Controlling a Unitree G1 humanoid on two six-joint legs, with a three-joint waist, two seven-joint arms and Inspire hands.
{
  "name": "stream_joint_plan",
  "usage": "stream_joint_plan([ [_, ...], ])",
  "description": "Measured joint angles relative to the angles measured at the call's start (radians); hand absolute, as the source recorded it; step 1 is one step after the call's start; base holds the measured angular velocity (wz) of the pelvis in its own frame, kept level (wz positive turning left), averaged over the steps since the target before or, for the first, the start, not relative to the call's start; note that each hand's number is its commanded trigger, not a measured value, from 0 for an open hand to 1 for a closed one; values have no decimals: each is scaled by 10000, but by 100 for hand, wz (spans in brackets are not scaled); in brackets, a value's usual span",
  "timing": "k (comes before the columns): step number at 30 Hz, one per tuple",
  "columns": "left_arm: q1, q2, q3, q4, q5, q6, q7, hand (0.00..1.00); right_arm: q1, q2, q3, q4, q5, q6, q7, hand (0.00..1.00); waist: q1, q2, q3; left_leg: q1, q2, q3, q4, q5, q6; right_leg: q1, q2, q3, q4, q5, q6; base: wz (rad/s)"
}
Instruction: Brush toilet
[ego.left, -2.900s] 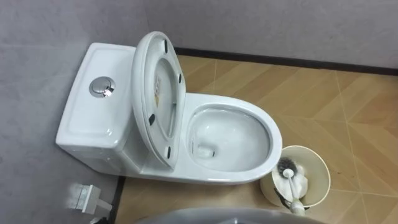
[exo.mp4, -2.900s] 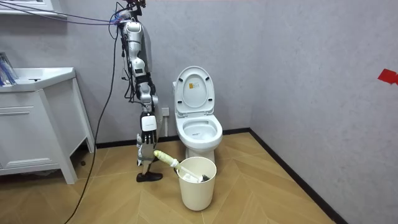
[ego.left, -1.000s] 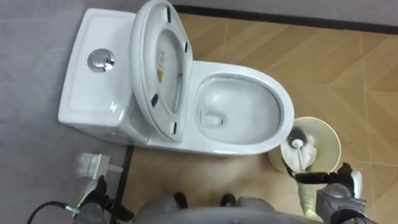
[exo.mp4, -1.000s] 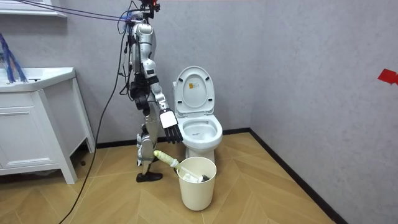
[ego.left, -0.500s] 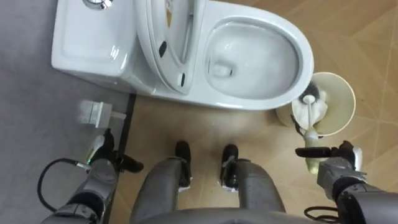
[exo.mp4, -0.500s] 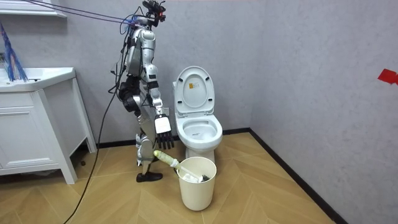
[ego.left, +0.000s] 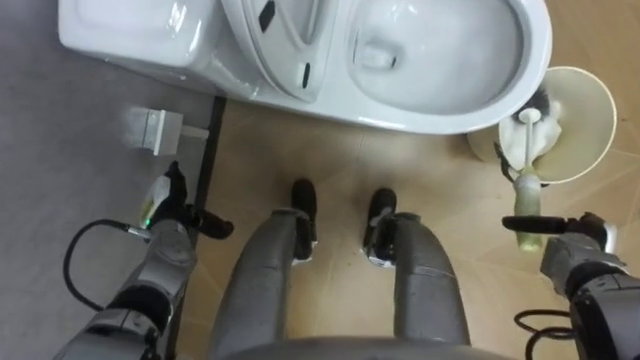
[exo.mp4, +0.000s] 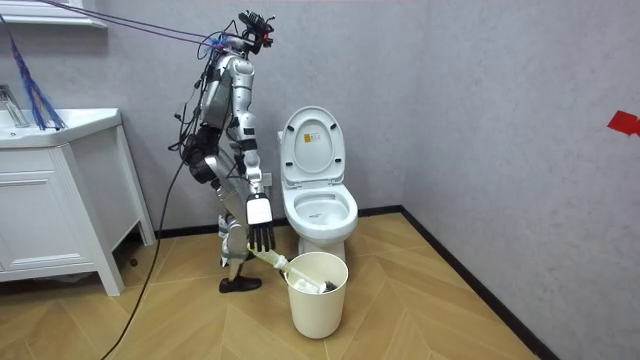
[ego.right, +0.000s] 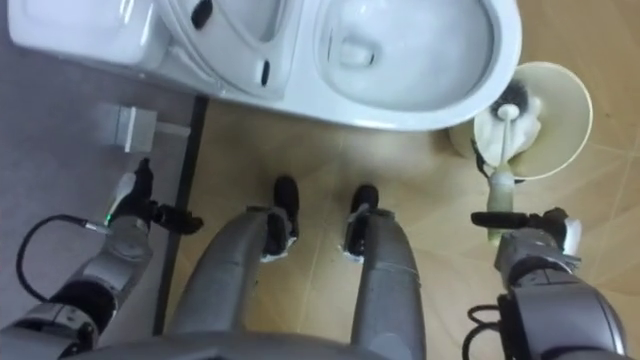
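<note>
Right hand shows at the lower right of my head-camera view. In the room view its fingers are straight and spread, pointing down at the floor and holding nothing. It hangs just above the grip end of the toilet brush; I cannot tell whether they touch. The brush leans in a cream waste bin, bristle head down inside, handle sticking out over the rim toward the robot. The left hand hangs low at the robot's left side, near the wall. The robot stands bent forward, feet just short of the white toilet, whose seat is raised. The bin stands just beside the bowl's front.
</note>
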Motion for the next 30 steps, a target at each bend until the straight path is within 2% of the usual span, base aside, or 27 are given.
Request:
stream_joint_plan([
  [3, -28, 4, -4, -266, -14, 2, 174, 0, -138, -49, -6, 5, 33, 116, -12, 0, 20, 1, 8, -529, 44, -21, 340, -33, 27, -484, -21, 5, 298, -20, -12, 0],
  [6, -298, 44, -5, -280, -91, -2, 192, 0, -299, -65, -7, 15, -105, 124, -4, 0, 44, 4, 23, -1034, 55, -46, 836, -142, 56, -964, -137, -26, 777, -142, -51, 4],
  [8, -463, 107, -6, -295, -350, -20, 199, 0, -436, -90, -7, 18, -106, 123, 16, 0, 31, 6, 30, -1298, 12, -48, 1067, -175, 71, -1259, -178, 3, 1077, -223, -55, 8],
  [10, -575, 291, -18, -336, -725, -58, 232, 0, -654, -107, -7, 18, -71, 124, 119, 0, -3, 38, 55, -1683, -2, -71, 1357, -212, 67, -1632, -242, 28, 1383, -282, -92, 4],
  [15, -681, 427, -53, -354, -1222, -51, 501, 0, -766, -197, 1, 19, 304, 127, 319, 0, 27, 111, 100, -2210, -69, -121, 1683, -224, 73, -2156, -344, 10, 1796, -382, -108, 8],
  [19, -890, 598, -445, -366, -1474, -66, 571, 0, -934, -225, 108, 39, 350, 130, 336, 0, 108, 102, 106, -2608, -127, -99, 1883, -227, 73, -2608, -485, 15, 2134, -478, -158, 6],
  [24, -1155, 619, -931, -389, -1469, -301, 583, 0, -1038, -459, 669, -27, 439, 78, 381, 0, 220, 80, 136, -3097, -159, -87, 2329, -380, 50, -3127, -507, 136, 2632, -655, -180, 5],
  [30, -1085, 670, -967, -654, -1515, -257, 627, 0, -1180, -599, 795, -26, 496, 61, 470, 0, 219, 51, 148, -3284, -205, -98, 2780, -596, 37, -3316, -661, 176, 3154, -946, -200, 5],
])
